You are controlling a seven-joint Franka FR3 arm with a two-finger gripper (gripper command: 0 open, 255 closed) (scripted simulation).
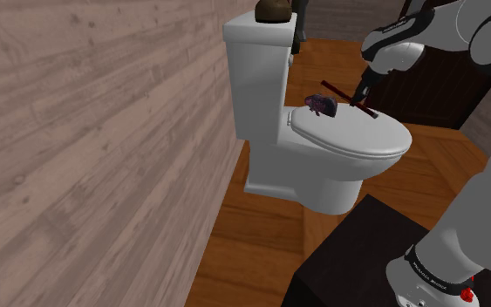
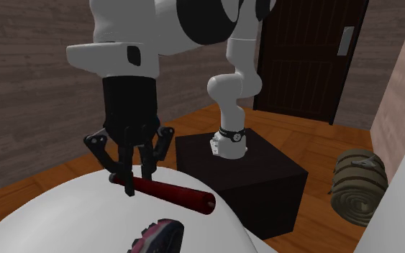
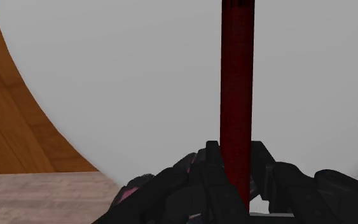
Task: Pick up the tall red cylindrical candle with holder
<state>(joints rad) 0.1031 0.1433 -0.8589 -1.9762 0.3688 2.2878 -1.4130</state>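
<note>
"Wrist view has the red candle point(image 3: 237, 83) running straight out from the gripper point(image 3: 236, 154), both black fingers pressed against it near its middle. So it's clamped on the candle."

"And where is it lying?"

"Over the white toilet lid point(image 1: 357, 144), near the small purple thing point(image 1: 322, 105), which sits at the tank end. I can't tell whether the candle touches the lid or hangs just clear of it."

"How do you reckon it handles?"

"It's a long, thin, stiff rod, probably light, with a smooth round side. Held this near the middle, I'd expect it not to lever downward much or turn between the pads. A hold nearer the end would balance worse. If it's wax, a hard squeeze might mark or snap it."

"Any holder?"

"None that I can pick out. One end looks slightly darker in the second exterior view, nothing more. The other end sticks out past the fingers. On the tank, a brown object point(image 1: 274, 9) is cut off by the frame."
</note>
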